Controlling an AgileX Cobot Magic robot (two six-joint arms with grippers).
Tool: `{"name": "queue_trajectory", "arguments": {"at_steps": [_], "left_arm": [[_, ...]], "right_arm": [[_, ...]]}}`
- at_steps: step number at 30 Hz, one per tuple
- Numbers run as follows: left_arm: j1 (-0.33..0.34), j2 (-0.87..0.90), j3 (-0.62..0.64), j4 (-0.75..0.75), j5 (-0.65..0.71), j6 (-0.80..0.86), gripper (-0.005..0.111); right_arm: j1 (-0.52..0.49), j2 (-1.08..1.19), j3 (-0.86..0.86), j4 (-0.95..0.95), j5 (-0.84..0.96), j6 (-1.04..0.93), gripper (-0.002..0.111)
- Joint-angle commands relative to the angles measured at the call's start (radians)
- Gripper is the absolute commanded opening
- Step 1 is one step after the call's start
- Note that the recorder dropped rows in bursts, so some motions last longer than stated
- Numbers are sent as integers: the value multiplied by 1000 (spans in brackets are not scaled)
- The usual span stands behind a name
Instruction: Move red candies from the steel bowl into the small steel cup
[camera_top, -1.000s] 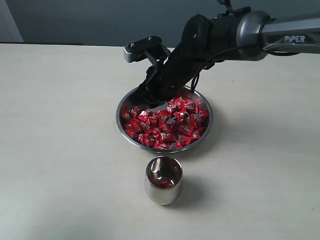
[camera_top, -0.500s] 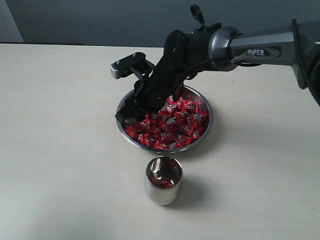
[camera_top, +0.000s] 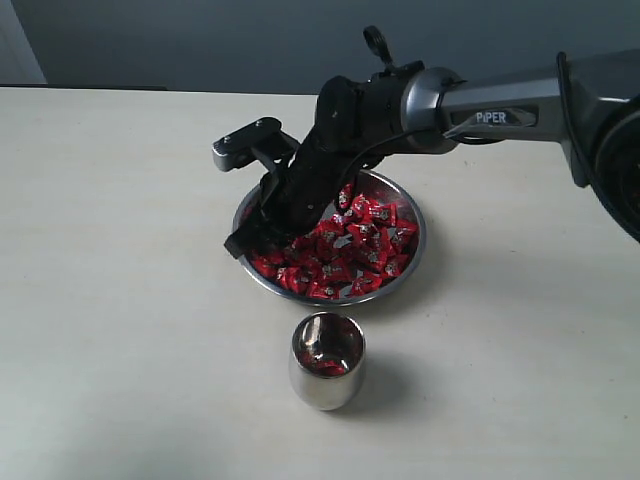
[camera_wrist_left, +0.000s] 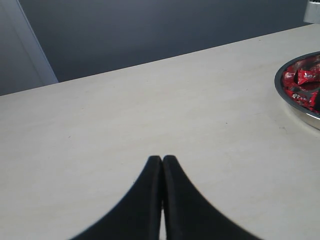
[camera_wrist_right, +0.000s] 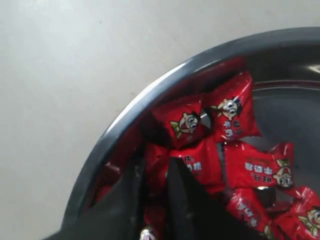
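Observation:
The steel bowl (camera_top: 421, 243) sits mid-table, heaped with red candies (camera_top: 352, 255). My right gripper (camera_top: 248, 238) reaches down into the bowl's left side, by the rim. In the right wrist view its two dark fingers are pressed into the pile with one red candy (camera_wrist_right: 157, 164) squeezed in the narrow gap at the gripper (camera_wrist_right: 156, 173); more red candies (camera_wrist_right: 234, 116) lie inside the bowl's rim (camera_wrist_right: 125, 120). The small steel cup (camera_top: 327, 365) stands upright just in front of the bowl with a little red showing inside. My left gripper (camera_wrist_left: 162, 160) is shut and empty over bare table, the bowl (camera_wrist_left: 296, 107) off to one side.
The pale table (camera_top: 120, 300) stretches wide on every side of the bowl and cup. A dark wall runs along the table's far edge. My right arm (camera_top: 480, 100) spans in from the right above the bowl's back half.
My right gripper has swung from the bowl's far side to its left side and dropped lower into the candies. Bowl and cup have stayed put.

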Motion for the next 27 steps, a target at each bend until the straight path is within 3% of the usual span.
{"name": "queue_trajectory", "arguments": {"at_steps": [1, 10, 18, 27], "left_arm": [[0, -4, -1, 3, -7, -5, 0], [0, -4, -1, 3, -7, -5, 0], [0, -4, -1, 3, -7, -5, 0], [0, -4, -1, 3, -7, -5, 0]], "right_arm": [[1, -4, -6, -6, -21, -7, -1], [1, -131, -6, -28, 28, -1, -1], [1, -290, 13, -31, 291, 18, -1], [1, -530, 264, -27, 314, 41, -1]]}}
